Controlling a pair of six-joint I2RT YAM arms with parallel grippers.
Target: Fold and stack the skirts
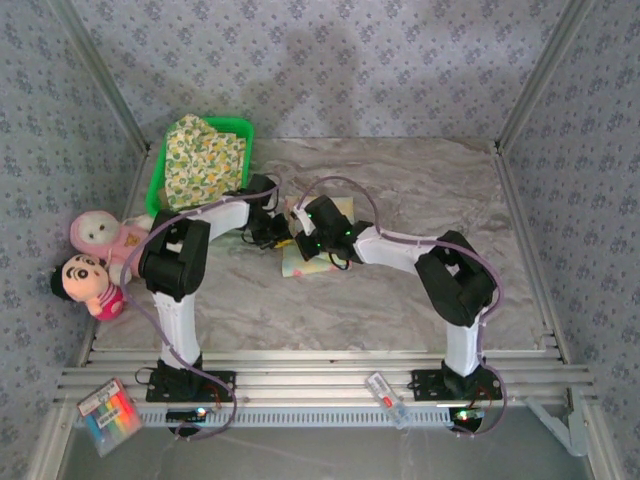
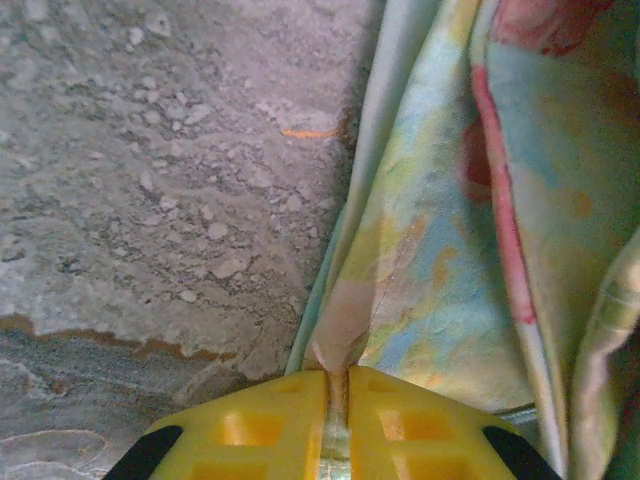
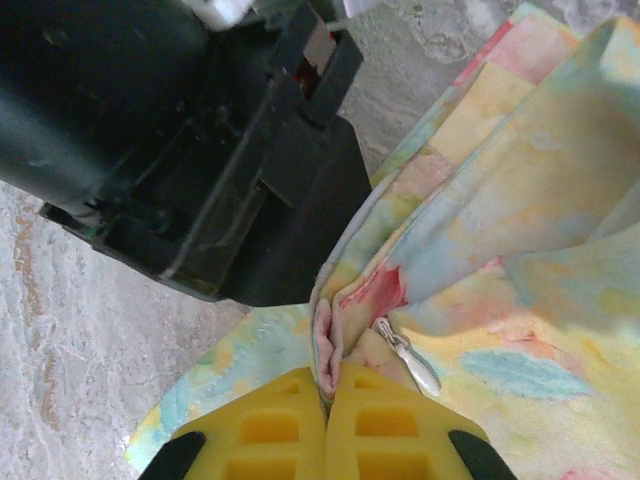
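Top view: arms meet over the pastel skirt point(image 1: 322, 260) mid-worktop point(image 1: 430, 190). Left wrist: left gripper point(image 2: 338, 398) clamped on its edge. Right wrist: right gripper point(image 3: 328, 402) pinching cloth by the zipper point(image 3: 408, 358). Looks like a fold getting started; next both probably let go.

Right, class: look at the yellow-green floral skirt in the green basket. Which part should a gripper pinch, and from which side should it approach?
Probably a raised crease on top of the floral skirt, pinched from straight above. It lies crumpled and fills the green basket, whose walls would likely block a sideways approach. The top creases give two fingers something to close on.
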